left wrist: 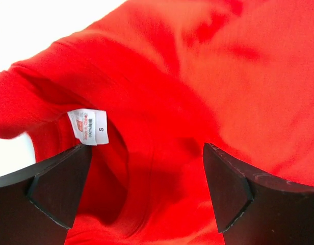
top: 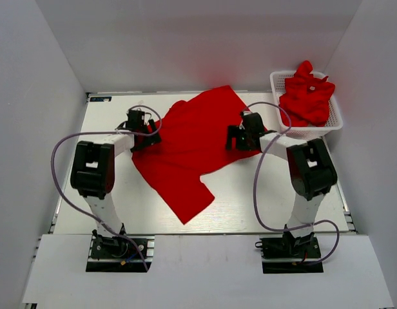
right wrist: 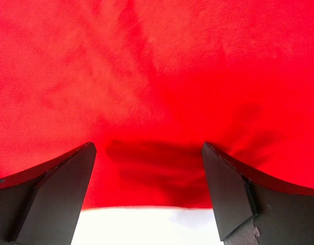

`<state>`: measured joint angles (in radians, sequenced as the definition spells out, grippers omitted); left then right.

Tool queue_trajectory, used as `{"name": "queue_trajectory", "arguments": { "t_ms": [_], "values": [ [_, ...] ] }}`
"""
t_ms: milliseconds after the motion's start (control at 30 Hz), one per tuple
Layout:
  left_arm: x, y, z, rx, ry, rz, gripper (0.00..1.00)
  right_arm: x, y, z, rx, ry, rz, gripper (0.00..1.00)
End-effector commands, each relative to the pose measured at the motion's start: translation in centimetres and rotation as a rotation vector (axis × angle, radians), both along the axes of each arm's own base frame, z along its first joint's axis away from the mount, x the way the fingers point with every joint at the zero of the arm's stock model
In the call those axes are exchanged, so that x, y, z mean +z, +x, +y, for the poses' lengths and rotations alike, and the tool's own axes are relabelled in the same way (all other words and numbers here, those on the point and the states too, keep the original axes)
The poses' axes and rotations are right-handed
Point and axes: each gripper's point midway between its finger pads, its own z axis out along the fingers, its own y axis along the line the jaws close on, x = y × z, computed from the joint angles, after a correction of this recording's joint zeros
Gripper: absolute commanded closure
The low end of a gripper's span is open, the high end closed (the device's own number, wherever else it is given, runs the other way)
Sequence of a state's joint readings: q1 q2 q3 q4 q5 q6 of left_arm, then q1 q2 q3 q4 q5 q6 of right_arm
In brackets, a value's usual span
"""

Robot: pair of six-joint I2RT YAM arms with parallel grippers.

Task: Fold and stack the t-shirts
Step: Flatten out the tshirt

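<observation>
I see a plain bright red shirt (top: 185, 148) on my white table (top: 237, 199). Its tag (left wrist: 89, 126) is white. At two o'clock, red shirts (top: 307, 96) fill a white mesh basket (top: 311, 131).

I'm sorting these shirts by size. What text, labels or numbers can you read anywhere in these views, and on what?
"S": on the white neck tag inside the collar of the spread t-shirt.
Red print beside it on that tag: too blurred to read.
Dark sticker at the far left corner of the table: too small to read.
No other text.

2 black-and-white arms (top: 93, 168) with looped purple cables (top: 57, 187)
</observation>
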<state>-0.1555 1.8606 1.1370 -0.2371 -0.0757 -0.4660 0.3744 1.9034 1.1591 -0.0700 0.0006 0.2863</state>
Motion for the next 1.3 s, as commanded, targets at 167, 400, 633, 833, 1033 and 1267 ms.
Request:
{"name": "queue_trajectory", "arguments": {
  "t_ms": [167,400,633,833,1033,1267],
  "values": [
    [0.3,8.0,-2.8,-0.193,-0.088,-0.093,0.0,-3.9,-17.7,2.8,0.118,0.218,0.356,0.1],
    [-0.1,10.8,-6.6,-0.332,-0.246,-0.109,0.0,1.6,-17.0,5.5,0.19,0.239,0.182,0.1],
    [12.0,9.8,-2.7,-0.237,-0.047,-0.261,0.0,9.5,-11.0,2.3,-0.027,0.121,-0.067,0.1],
    [12.1,-2.2,2.2,-0.01,0.041,-0.145,0.0,9.0,-13.9,-1.8,-0.216,0.127,-0.03,0.1],
    [7.6,-15.7,3.9,0.192,-0.037,-0.026,0.0,6.3,-18.0,-5.0,-0.304,0.079,0.073,0.1],
    [3.5,-23.5,4.8,0.351,-0.082,0.08,0.0,4.6,-20.9,-6.9,-0.362,0.073,0.12,0.1]
  ]
}}
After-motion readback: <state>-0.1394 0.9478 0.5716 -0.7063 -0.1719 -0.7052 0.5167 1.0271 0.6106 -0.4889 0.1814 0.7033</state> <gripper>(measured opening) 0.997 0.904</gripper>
